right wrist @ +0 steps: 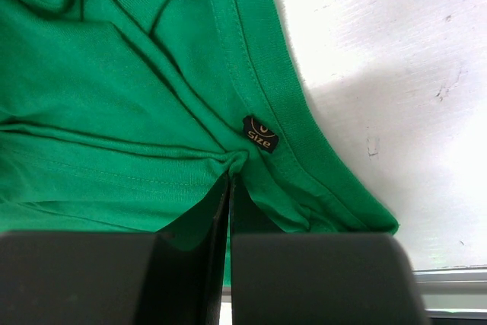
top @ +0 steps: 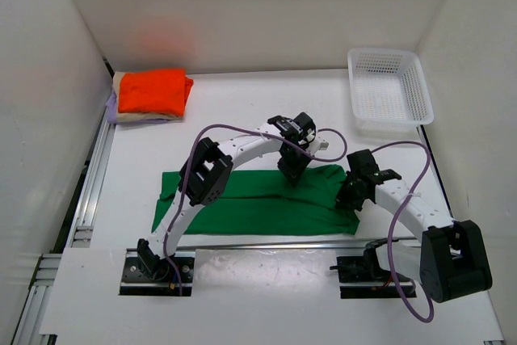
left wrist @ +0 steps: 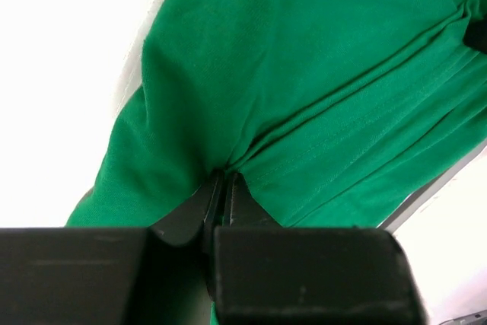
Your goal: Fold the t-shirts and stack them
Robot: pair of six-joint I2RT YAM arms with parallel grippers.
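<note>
On the green t-shirt's (top: 258,204) right end, pinched shut on a pleat of cloth by the right gripper (right wrist: 230,176), beside a black tag (right wrist: 260,133) lettered "size". Nipped inside its far edge by the closed left gripper (left wrist: 224,180). Lay stretched left to right, so probably due folding leftward. Backed, beyond its far-left corner, by orange-red t-shirt (top: 153,90) stacked over beige t-shirt (top: 119,80) and lavender t-shirt (top: 111,107).

White mesh basket (top: 393,124), far right, white table (top: 242,111)
</note>
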